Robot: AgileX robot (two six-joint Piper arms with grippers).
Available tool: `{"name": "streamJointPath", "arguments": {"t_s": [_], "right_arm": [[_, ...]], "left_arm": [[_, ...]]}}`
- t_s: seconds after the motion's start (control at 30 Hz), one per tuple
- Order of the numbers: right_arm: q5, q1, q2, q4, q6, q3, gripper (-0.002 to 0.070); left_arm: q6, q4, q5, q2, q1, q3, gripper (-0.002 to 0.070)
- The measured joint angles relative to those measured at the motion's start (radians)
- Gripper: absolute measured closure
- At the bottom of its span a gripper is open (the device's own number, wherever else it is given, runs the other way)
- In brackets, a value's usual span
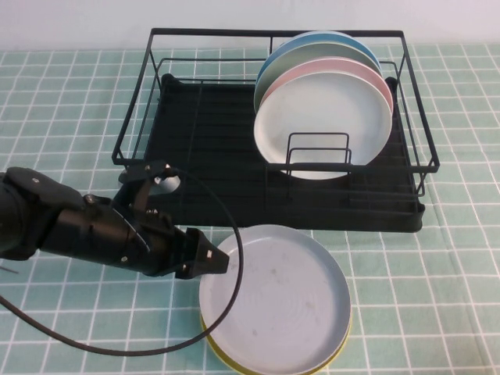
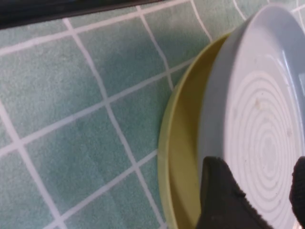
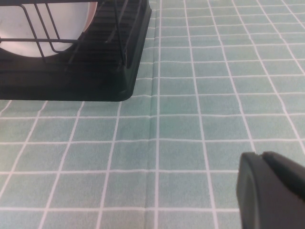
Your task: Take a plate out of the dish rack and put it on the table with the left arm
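The bench [image 1: 437, 312] carries the dish rack [image 1: 195, 141] at the far side. Near it, the plate [image 1: 277, 301] lies flat atop a yellow plate [image 2: 178, 157]. Left gripper [image 1: 209, 260], jaws parted around its left rim, seems mid-release; backing away comes next. Right gripper [image 3: 271, 191] hangs right of the rack; its jaws are shut on nothing.

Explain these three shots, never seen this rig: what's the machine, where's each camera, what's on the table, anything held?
It is a two-armed robot. The high view looks down from its own side; each other view comes from a camera on a wrist.

On the green table stands a black dish rack with plates upright. In front, a grey-blue plate lies on a yellow plate.

The left gripper sits at the grey-blue plate's rim, jaws apart either side, so seemingly not gripping. The right gripper hangs over bare cloth, shut, holding nothing.
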Motion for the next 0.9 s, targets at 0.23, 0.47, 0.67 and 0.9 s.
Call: {"name": "streamJointPath", "arguments": {"t_s": [0.23,0.47,0.67,0.9], "right_arm": [[0.000,0.000,0.000,0.000,0.000,0.000,0.0694],[0.000,0.000,0.000,0.000,0.000,0.000,0.0694],[0.000,0.000,0.000,0.000,0.000,0.000,0.0694],[0.000,0.000,0.000,0.000,0.000,0.000,0.0694]], "left_arm": [[0.018,0.000,-0.050,0.000,-0.076,0.000,0.0373],[0.018,0.000,-0.095,-0.014,-0.087,0.000,0.0370],[0.010,0.031,-0.123,-0.119,-0.058,0.000,0.0394],[-0.058,0.259,-0.199,-0.353,-0.036,0.001,0.0643]]}}
